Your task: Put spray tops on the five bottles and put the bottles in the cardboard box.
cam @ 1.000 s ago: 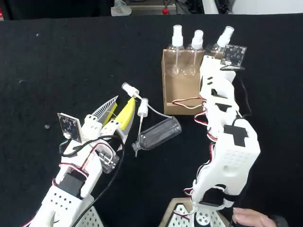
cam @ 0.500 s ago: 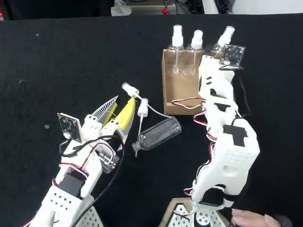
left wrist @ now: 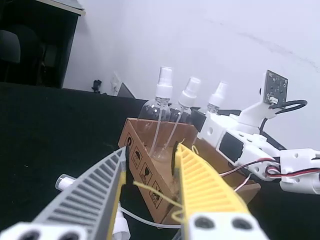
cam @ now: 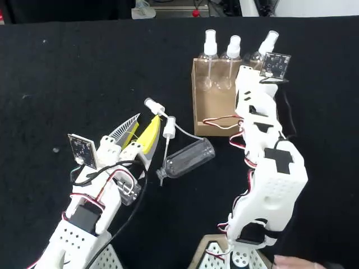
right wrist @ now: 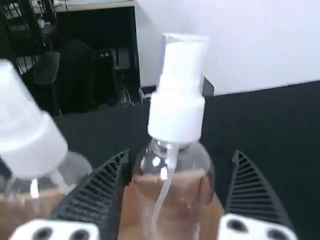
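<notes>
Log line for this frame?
brown cardboard box: three capped clear plastic bottles | right gripper: open, straddling one | left gripper: open near two loose white spray tops | black table: two uncapped clear bottles

Bottles (cam: 210, 63) in the cardboard box (cam: 208, 114); two bottles on table (cam: 84, 67).
</notes>
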### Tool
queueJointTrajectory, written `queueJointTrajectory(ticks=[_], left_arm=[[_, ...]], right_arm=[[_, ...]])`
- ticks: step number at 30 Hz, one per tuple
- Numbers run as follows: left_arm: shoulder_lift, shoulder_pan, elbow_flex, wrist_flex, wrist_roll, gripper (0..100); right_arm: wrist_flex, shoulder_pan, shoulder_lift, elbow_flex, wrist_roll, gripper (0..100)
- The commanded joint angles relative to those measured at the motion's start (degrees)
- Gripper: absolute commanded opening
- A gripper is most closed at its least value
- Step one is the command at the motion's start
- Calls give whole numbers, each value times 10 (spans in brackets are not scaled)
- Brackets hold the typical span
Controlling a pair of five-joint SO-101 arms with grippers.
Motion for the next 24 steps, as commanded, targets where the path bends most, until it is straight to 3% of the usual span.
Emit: queueJointTrajectory(ticks=[1, 24], left_arm=[[-2, 0, 13, -9, 4, 159], [-2, 0, 13, -9, 4, 159]], right_arm=[[-10, -13, -64, 25, -2, 262], [-10, 18, -108, 79, -4, 262]])
